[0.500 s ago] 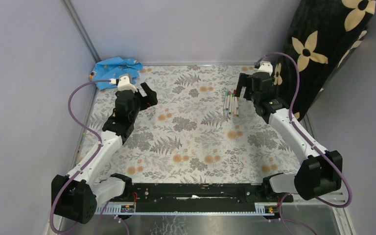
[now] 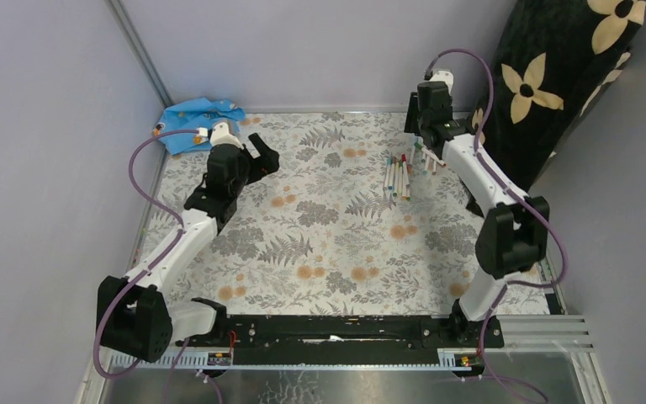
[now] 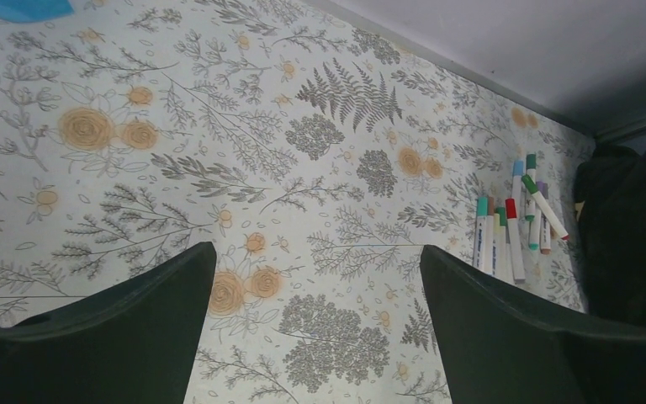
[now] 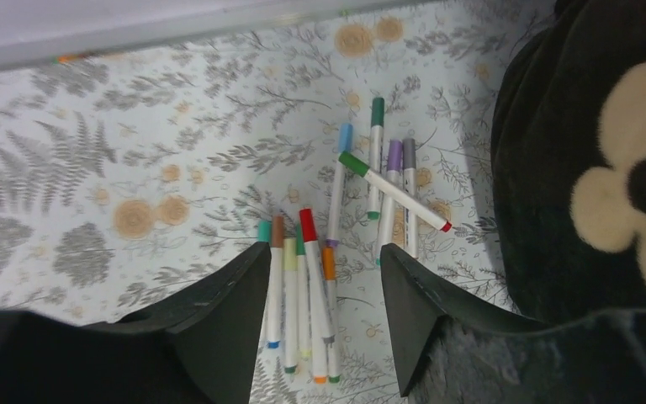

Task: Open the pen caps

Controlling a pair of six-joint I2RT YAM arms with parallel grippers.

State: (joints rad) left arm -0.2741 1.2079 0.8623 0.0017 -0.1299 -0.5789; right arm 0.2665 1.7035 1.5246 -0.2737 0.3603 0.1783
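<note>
Several white-barrelled pens (image 2: pixel 398 175) with coloured caps lie in a loose cluster at the far right of the floral table. In the right wrist view the pens (image 4: pixel 307 295) lie below and between my open fingers, caps on, with a red cap (image 4: pixel 307 225) and a green cap (image 4: pixel 353 163) showing. My right gripper (image 2: pixel 421 141) is open and empty, hovering at the far-right side of the cluster. My left gripper (image 2: pixel 260 153) is open and empty at far left, well apart from the pens (image 3: pixel 509 231), which show at the right of its view.
A blue cloth (image 2: pixel 195 118) lies at the far left corner. A black cushion with cream flowers (image 2: pixel 555 84) stands against the right edge, close to the right arm. Grey walls bound the table at the back and left.
The right arm has swung back; its gripper moved toward the far wall, now above the pens' far side. The left gripper shifted slightly right.
</note>
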